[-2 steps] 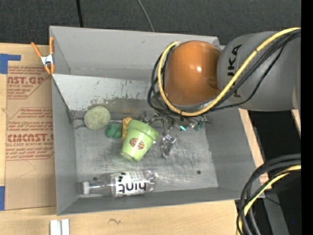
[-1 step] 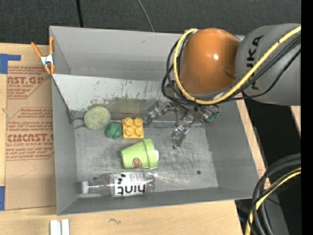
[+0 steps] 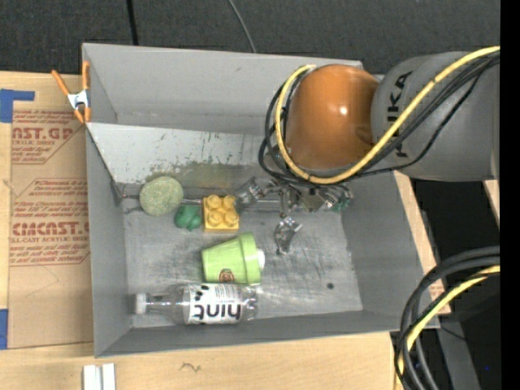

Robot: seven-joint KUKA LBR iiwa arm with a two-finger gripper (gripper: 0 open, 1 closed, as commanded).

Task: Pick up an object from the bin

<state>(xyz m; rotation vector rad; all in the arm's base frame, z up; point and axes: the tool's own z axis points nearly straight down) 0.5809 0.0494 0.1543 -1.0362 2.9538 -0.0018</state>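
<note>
Green cup (image 3: pixel 230 262) of plastic lies on its side in the middle of the grey metal bin (image 3: pixel 162 96), its pale open mouth turned toward the right of the view. The gripper (image 3: pixel 284 236) hangs low over the bare floor just beside that mouth, near the cup but apart from it; whether it is spread or pressed together I cannot tell. Above it sits the round orange cover (image 3: pixel 329 116) on the wrist, ringed by yellow and black cables (image 3: pixel 280 136), with the grey arm (image 3: pixel 443 112) reaching in from the right. A yellow studded toy brick (image 3: pixel 220 213) lies just beyond the cup, toward the back wall, touching a small dark green lump (image 3: pixel 189 216) on its left. Left of that, near the back left corner, rests a pale green ball (image 3: pixel 161 195). A clear bottle (image 3: pixel 199 305) printed "hint" lies flat along the front wall, just beside the cup.
</note>
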